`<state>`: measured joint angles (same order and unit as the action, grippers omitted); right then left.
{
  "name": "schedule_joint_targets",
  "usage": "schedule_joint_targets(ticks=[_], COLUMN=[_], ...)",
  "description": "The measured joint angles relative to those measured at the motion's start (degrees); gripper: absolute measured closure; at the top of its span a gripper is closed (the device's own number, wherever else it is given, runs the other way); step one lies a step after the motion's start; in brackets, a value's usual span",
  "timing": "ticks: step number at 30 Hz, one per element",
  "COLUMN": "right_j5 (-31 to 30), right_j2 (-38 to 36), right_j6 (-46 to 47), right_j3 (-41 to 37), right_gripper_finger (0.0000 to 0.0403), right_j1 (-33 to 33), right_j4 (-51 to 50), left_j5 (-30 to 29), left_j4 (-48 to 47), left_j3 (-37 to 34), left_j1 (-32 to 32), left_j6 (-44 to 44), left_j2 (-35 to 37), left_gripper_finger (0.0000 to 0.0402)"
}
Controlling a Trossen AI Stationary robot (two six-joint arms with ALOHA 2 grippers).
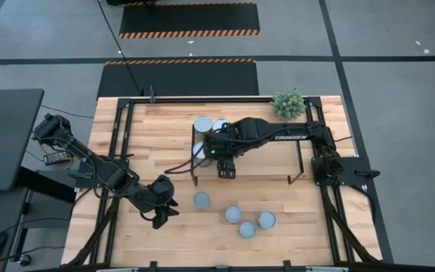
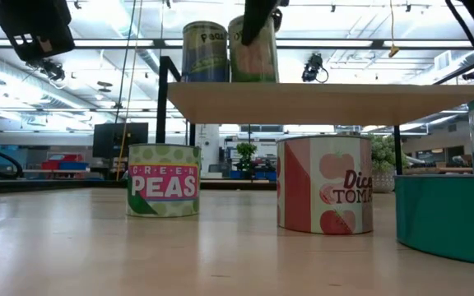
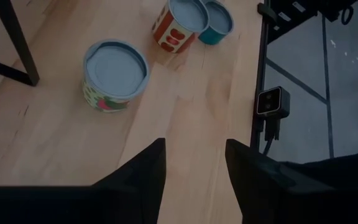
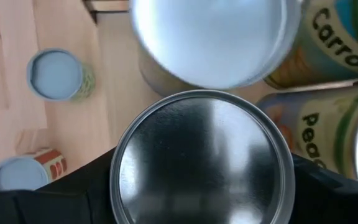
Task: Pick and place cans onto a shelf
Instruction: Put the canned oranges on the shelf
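Right gripper (image 1: 226, 171): over the shelf (image 1: 278, 155), fingers spread around a held can (image 4: 201, 162).
Left gripper (image 3: 193, 163): partly open, empty, above bare table (image 1: 157, 136).
Shelf cans (image 1: 203, 124): apparently three, at its left end.
Table cans (image 1: 201, 200): four.

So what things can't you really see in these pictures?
- High view: the right gripper and arm cover part of the shelf, so the cans under them cannot be counted.
- Right wrist view: the held can fills the lower middle of the frame, hiding its own label.
- Low view: the teal can is cut off by the picture's edge.
- Left wrist view: the left gripper holds nothing; the can labels are only partly readable.
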<state>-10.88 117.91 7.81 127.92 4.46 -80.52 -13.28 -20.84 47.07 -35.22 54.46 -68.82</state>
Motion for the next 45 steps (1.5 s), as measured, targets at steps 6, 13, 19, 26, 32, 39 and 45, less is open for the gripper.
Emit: schedule_joint_targets(ticks=[6, 13, 19, 26, 32, 39, 45], right_j5=[0.49, 0.51, 0.15, -1.71, -6.14, -7.10, -8.00], right_j2=[0.00, 0.02, 0.06, 0.15, 0.15, -0.63, -3.49], right_j6=[1.36, 2.05, 2.05, 2.08, 1.01, 2.12, 4.61], right_j3=[0.00, 0.00, 0.12, 2.34, 4.60, 6.93, 7.08], right_gripper_finger=[0.0070, 0.0032, 0.0028, 0.0030, 0.0030, 0.0030, 0.0030], right_j1=[-1.01, -0.97, -0.97, -0.12, 0.92, 1.51, 3.62], right_j4=[-0.54, -0.57, -0.74, -2.20, -1.25, -0.96, -4.74], left_j5=[0.05, 0.07, 1.16, 2.19, 1.97, 1.92, 1.90], left_j4=[-0.02, -0.02, -0.02, -0.07, -0.09, -0.20, -0.26], left_j3=[0.00, 0.00, 0.00, 0.00, 0.00, 0.00, 0.00], left_j1=[0.01, 0.01, 0.02, 0.02, 0.00, 0.02, 0.02], left_j6=[-0.04, -0.14, -0.50, -1.14, -2.41, -2.67, -2.68], left_j2=[0.00, 0.00, 0.00, 0.00, 0.00, 0.00, 0.00], left_gripper_finger=[0.0230, 0.0230, 0.0230, 0.0230, 0.0230, 0.0230, 0.0230])
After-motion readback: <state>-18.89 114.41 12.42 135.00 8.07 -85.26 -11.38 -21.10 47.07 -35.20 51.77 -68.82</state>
